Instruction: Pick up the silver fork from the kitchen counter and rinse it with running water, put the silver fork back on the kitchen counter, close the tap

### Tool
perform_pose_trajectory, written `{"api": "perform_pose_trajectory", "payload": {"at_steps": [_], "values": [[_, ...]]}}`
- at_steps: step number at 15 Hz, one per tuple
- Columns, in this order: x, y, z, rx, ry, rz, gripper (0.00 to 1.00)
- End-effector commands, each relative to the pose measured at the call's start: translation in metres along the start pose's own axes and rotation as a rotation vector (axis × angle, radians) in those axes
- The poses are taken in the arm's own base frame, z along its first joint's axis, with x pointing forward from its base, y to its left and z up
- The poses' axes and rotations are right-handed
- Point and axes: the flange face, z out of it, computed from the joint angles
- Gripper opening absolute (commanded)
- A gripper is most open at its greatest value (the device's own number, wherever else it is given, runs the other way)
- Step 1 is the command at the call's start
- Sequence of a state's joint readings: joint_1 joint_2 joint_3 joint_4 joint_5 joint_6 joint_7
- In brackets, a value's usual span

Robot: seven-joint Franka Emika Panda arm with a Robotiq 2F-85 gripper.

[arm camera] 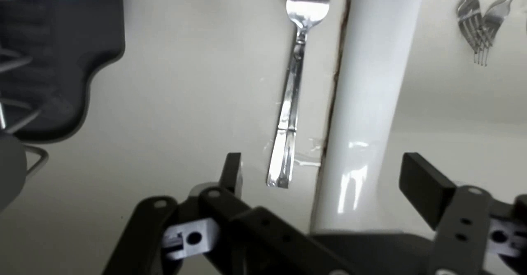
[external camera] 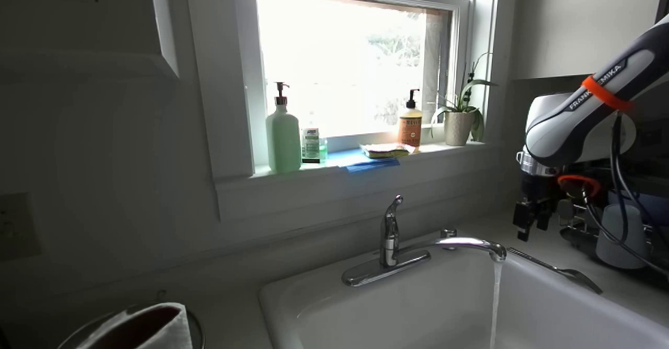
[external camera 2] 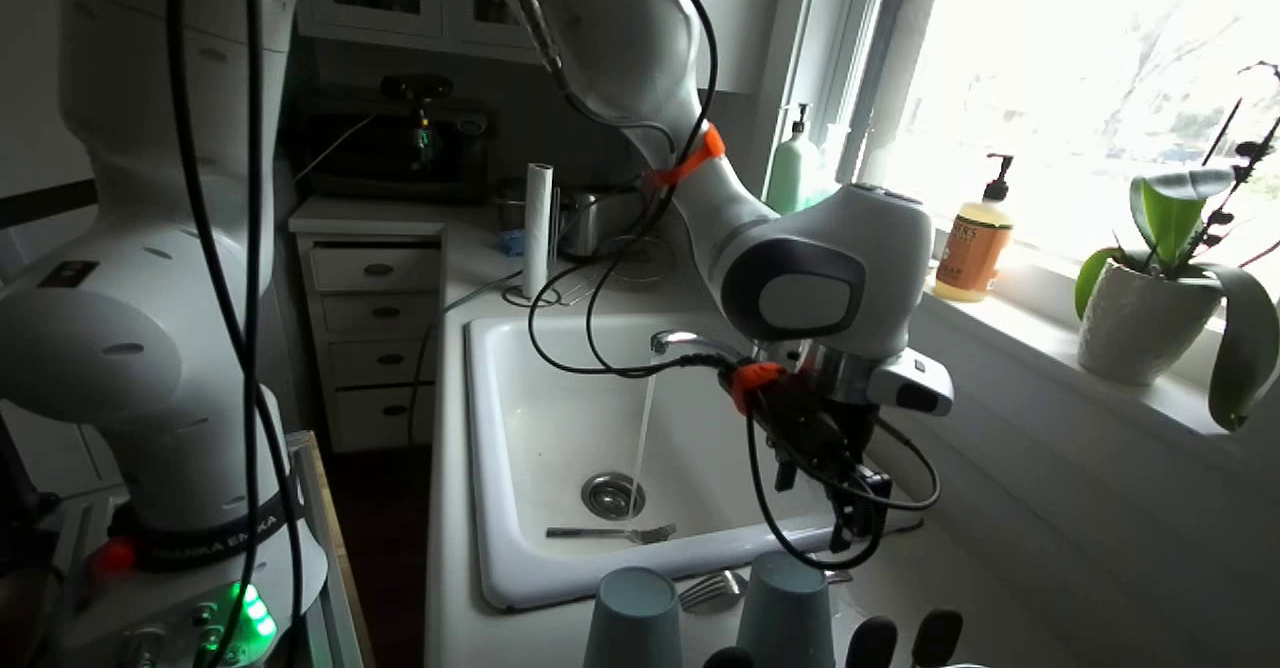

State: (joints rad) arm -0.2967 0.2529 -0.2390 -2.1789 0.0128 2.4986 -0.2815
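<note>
The silver fork (external camera: 546, 265) lies on the kitchen counter (external camera: 624, 294) along the sink's rim. In the wrist view the fork (arm camera: 291, 98) lies handle end toward my gripper, its tines cut off at the top edge; cups partly hide it in an exterior view (external camera 2: 712, 590). My gripper (arm camera: 328, 176) is open and empty above the counter and rim. The handle end shows between the fingers, nearer the left one. The gripper also shows in both exterior views (external camera: 533, 228) (external camera 2: 815, 508). The tap (external camera: 389, 234) is on, and running water (external camera: 495, 302) falls into the sink.
Another fork (external camera 2: 605, 533) lies in the sink basin (external camera 2: 520, 428); the wrist view shows two overlapping fork shapes there (arm camera: 469, 15). Blue-grey cups (external camera 2: 636, 618) and a dark rack tray (arm camera: 61, 69) stand beside the counter fork. Bottles (external camera: 284, 137) and a plant (external camera: 457, 127) line the window ledge.
</note>
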Motion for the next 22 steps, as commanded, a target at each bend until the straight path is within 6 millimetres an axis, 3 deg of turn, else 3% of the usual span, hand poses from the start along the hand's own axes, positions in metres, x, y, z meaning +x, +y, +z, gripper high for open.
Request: {"api": "perform_pose_trajectory", "payload": {"at_steps": [1, 4, 10, 13, 17, 18, 22], "values": [[-0.013, -0.026, -0.044, -0.016, 0.019, -0.069, 1.00], [-0.014, -0.055, -0.078, -0.001, 0.046, -0.088, 1.00], [0.010, -0.146, -0.137, 0.081, 0.224, -0.121, 1.00], [0.028, -0.192, -0.157, 0.078, 0.318, -0.172, 1.00], [0.052, -0.232, -0.170, 0.104, 0.434, -0.189, 1.00], [0.055, -0.240, -0.170, 0.113, 0.449, -0.197, 0.77], [0.066, -0.262, -0.159, 0.137, 0.469, -0.226, 0.52]]}}
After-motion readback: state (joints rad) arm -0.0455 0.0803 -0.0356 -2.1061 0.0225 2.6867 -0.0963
